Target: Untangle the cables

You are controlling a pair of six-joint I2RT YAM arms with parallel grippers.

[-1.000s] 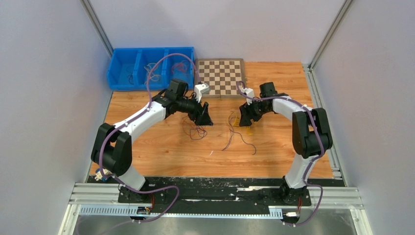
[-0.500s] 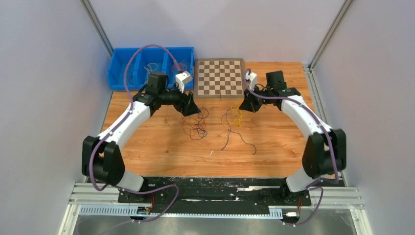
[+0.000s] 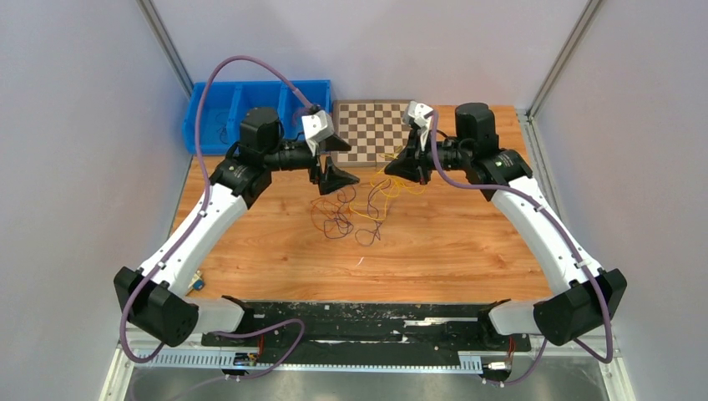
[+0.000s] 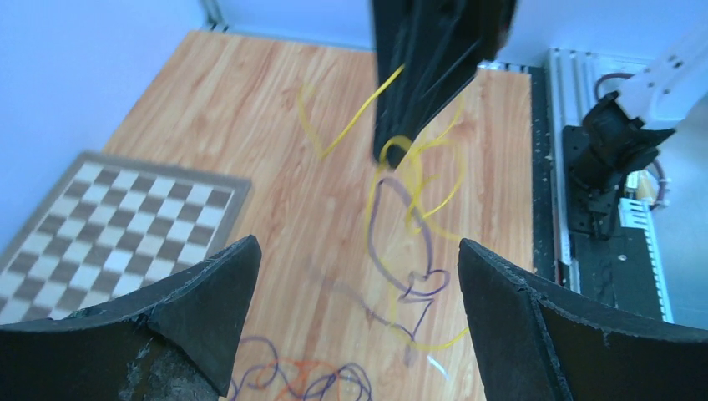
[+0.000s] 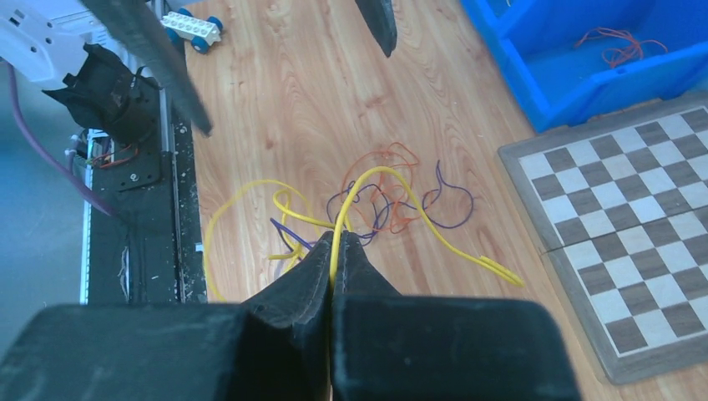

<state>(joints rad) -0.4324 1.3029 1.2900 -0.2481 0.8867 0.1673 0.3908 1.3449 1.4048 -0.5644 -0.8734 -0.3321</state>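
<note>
Pinched thin floppy yellow wire (image 5: 380, 170) in black right gripper (image 5: 334, 238), jaws clamped, above purple-and-orange wire tangle (image 5: 392, 199), likely to draw it free; spread black left gripper (image 4: 357, 246) wide, empty.

Left arm (image 3: 199, 230) reaches forward and inward, wrist roughly level; left gripper (image 3: 334, 175) is off the table, jaws wide apart and empty. Right arm (image 3: 543, 230) mirrors it; right gripper (image 3: 399, 167) has its jaws pressed together, pinching a yellow cable (image 5: 337, 219) at the fingertips. The grippers face each other, near but apart
</note>
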